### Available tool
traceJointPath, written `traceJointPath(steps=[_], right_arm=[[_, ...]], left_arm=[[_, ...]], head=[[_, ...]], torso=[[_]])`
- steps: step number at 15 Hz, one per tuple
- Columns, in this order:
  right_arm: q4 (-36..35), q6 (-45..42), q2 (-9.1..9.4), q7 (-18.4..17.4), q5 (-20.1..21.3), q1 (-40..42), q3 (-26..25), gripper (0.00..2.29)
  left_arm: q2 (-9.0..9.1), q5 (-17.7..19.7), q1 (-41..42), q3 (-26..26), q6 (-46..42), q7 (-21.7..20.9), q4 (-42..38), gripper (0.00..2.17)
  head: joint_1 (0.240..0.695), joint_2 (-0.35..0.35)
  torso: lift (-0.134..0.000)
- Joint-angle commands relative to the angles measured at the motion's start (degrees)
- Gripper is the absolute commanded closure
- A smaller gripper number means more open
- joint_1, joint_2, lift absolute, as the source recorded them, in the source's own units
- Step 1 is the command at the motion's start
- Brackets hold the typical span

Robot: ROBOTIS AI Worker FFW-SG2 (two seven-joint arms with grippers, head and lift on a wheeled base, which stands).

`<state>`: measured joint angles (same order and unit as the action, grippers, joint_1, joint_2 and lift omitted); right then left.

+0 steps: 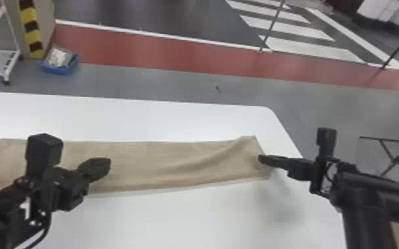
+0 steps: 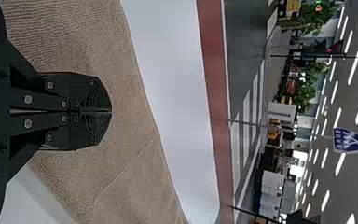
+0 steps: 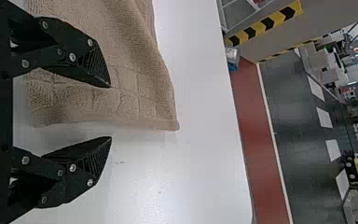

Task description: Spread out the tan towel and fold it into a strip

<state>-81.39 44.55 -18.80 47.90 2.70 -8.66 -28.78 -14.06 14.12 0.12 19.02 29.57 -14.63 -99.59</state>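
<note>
Head view: the tan towel (image 1: 175, 162) lies as a long strip from left to right across the white tabletop (image 1: 182, 222), a diagonal ridge rising toward its right end. The left gripper (image 1: 106, 163) is over the towel's left part, jaws pressed together. The right gripper (image 1: 262, 159) is at the right end; right wrist view shows its jaws spread, the towel's end edge between them.

The left end effector (image 1: 106, 165) occludes part of the towel (image 1: 175, 160). The head view's left edge crops the towel and table (image 1: 182, 225). Contents of the bin (image 1: 58, 70) are indistinct.
</note>
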Motion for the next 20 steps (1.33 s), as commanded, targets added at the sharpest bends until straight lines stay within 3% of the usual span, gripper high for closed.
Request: traceJointPath(steps=[1,4,6,7,12,20], right_arm=[[1.06,-0.29,0.08,0.01,-0.07,-1.27,0.56,0.58],[1.59,-0.11,0.17,-0.17,-0.07,-2.24,1.09,0.6],[1.59,0.06,0.17,-0.08,-0.16,-2.42,1.09,1.14],[1.59,0.06,-0.01,0.09,-0.24,-2.42,0.83,1.19],[-0.61,1.64,-0.71,1.06,-1.91,-0.39,-1.02,1.21],[-3.86,2.35,-3.35,3.43,-3.41,2.77,-3.57,1.21]], left_arm=[[0.35,-0.14,-0.65,0.58,-0.96,0.31,1.32,1.59],[0.7,-0.23,-1.7,1.55,-2.89,1.1,3.35,1.59],[0.96,-0.58,-3.02,2.52,-3.07,1.36,5.28,1.59],[1.14,-0.67,-3.29,2.6,-3.07,1.36,5.89,1.59],[1.14,-3.57,-3.9,3.92,-1.84,3.03,6.51,1.59],[1.4,-4.36,-3.9,4.71,-0.96,4.44,6.42,1.59]], head=[[0.695,-0.35],[0.695,-0.35],[0.695,-0.35],[0.695,-0.35],[0.695,-0.35],[0.695,-0.35]], torso=[[-0.124],[-0.124],[-0.124],[-0.124],[-0.124],[-0.124]])
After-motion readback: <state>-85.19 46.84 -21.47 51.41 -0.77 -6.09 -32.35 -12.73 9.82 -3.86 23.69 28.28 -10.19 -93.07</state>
